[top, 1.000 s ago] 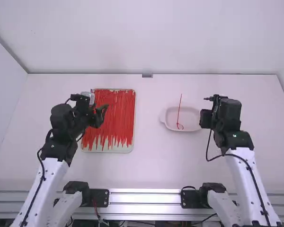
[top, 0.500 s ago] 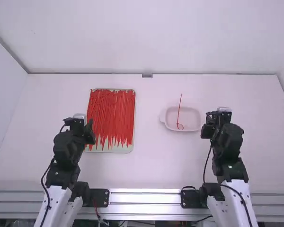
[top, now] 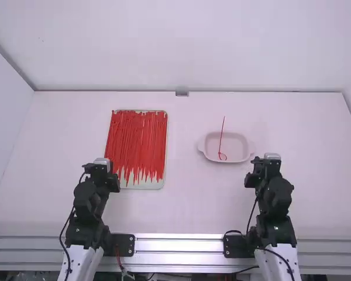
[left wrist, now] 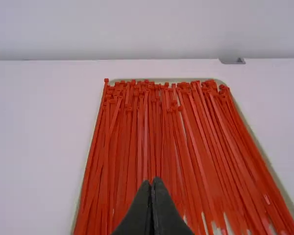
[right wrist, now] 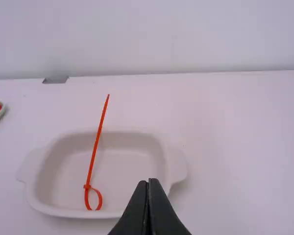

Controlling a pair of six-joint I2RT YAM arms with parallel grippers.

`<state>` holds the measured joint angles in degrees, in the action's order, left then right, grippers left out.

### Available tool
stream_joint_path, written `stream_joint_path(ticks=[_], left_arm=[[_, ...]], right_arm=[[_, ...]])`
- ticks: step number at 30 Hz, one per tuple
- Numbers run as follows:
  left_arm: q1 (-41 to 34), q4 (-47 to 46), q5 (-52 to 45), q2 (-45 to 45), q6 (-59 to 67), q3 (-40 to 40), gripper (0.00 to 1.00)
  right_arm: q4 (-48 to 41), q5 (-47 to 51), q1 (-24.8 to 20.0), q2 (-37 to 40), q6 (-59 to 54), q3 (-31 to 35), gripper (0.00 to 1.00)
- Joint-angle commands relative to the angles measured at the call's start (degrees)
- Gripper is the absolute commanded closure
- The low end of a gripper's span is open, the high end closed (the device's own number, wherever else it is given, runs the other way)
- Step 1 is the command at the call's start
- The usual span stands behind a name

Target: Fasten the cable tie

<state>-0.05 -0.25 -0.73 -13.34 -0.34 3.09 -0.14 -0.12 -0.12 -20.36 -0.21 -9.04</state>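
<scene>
Gripper status, left: my left gripper (left wrist: 152,182) has both fingers pressed together with nothing between them. It hovers at the near end of the tray (top: 146,183), pointing along it toward the far side of the table (top: 292,117).

Gripper status, right: my right gripper (right wrist: 148,183) is likewise closed flat, finger against finger, and holds nothing. It stands just on the near side of the white dish (right wrist: 179,166), close to the dish's near right corner and not touching it.

Task item: one fastened cable tie (right wrist: 94,147), red, lies in the white dish. Its small closed loop rests on the dish floor by the near wall. Its straight tail runs away from me, crosses the far rim and ends past it, over the table.

Stock: the loose cable ties (left wrist: 171,142), also red, lie side by side, lengthwise, in a dense layer. They cover most of the tray; their heads line up at the far end and their tips end unevenly at the near end.

Tray and dish stand well apart, the tray to the left.
</scene>
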Motion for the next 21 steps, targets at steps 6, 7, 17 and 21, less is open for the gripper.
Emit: stream_joint_path(ticks=[6, 7, 17, 21], left_arm=[[0.1, 0.3, 0.7, 6.1, 0.3, -3.1, 1.00], [0.1, 0.3, 0.7, 6.8, 0.3, -3.1, 1.00], [0.1, 0.3, 0.7, 12.7, 0.3, -3.1, 1.00], [0.1, 0.3, 0.7, 13.3, 0.3, -3.1, 1.00]], right_arm=[[0.1, 0.1, 0.1, 6.9, 0.2, 6.9, 1.00], [0.1, 0.1, 0.1, 7.7, 0.2, 7.7, 1.00], [0.1, 0.1, 0.1, 14.6, 0.2, 9.0, 1.00], [0.1, 0.1, 0.1, 17.1, 0.2, 9.0, 1.00]])
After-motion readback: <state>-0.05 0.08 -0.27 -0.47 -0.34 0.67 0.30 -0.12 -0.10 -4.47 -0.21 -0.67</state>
